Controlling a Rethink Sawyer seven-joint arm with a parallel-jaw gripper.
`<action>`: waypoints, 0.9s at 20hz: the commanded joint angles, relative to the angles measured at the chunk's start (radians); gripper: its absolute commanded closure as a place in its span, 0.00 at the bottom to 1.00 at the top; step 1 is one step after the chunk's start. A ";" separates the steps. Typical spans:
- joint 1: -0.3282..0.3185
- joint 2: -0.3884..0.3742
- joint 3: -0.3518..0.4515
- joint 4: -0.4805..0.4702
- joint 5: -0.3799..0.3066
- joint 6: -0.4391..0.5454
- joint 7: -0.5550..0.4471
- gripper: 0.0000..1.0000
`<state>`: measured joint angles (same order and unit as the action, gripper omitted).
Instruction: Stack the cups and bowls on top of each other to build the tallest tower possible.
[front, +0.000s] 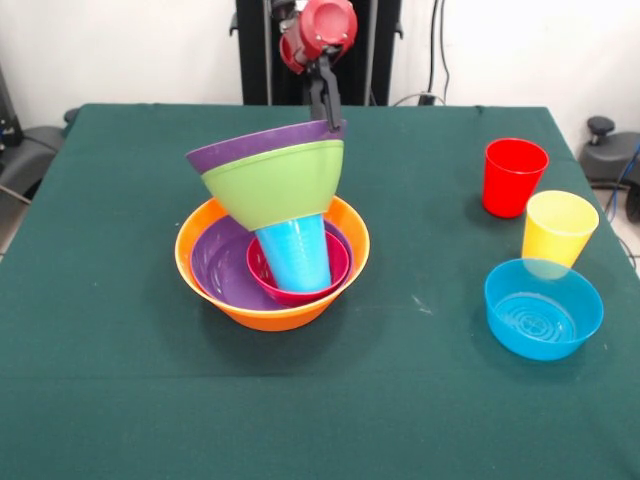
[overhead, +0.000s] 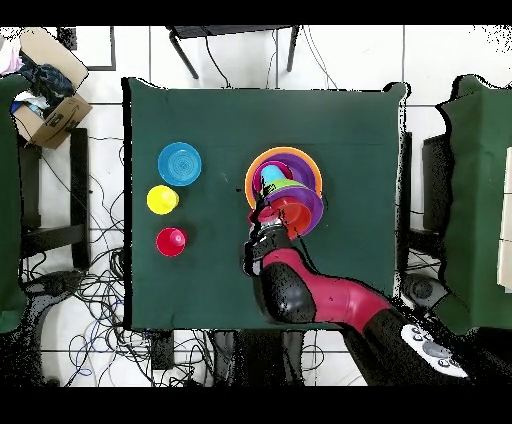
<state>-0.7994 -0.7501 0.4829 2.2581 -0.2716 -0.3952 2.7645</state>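
The tower stands mid-table on the large orange bowl (front: 200, 262), which holds a purple bowl (front: 218, 262), a small pink-red bowl (front: 300, 292) and an upright blue cup (front: 295, 252). A second purple bowl nested in a lime green bowl rests tilted on the cup. My gripper (front: 328, 120) is shut on their far rim. In the overhead view the tower (overhead: 285, 158) shows a small orange-red bowl (overhead: 293, 209) inside the second purple one, with the gripper (overhead: 269, 209) at its edge. The red cup (front: 514, 176), yellow cup (front: 559, 228) and small blue bowl (front: 543, 307) stand apart.
The red cup (overhead: 171, 241), yellow cup (overhead: 163, 199) and blue bowl (overhead: 180, 163) form a line along one side of the green tablecloth (front: 120, 380). The arm (overhead: 320, 295) reaches in from the pedestal side. A cardboard box (overhead: 50, 110) sits off the table.
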 joint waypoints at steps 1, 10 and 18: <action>0.040 0.070 -0.064 -0.067 -0.053 0.007 0.016 0.00; 0.026 0.054 -0.046 -0.072 -0.057 0.043 0.017 0.00; 0.005 -0.016 0.016 -0.073 -0.020 0.142 0.019 0.00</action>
<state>-0.7997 -0.7206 0.4544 2.2531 -0.2839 -0.3956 2.7645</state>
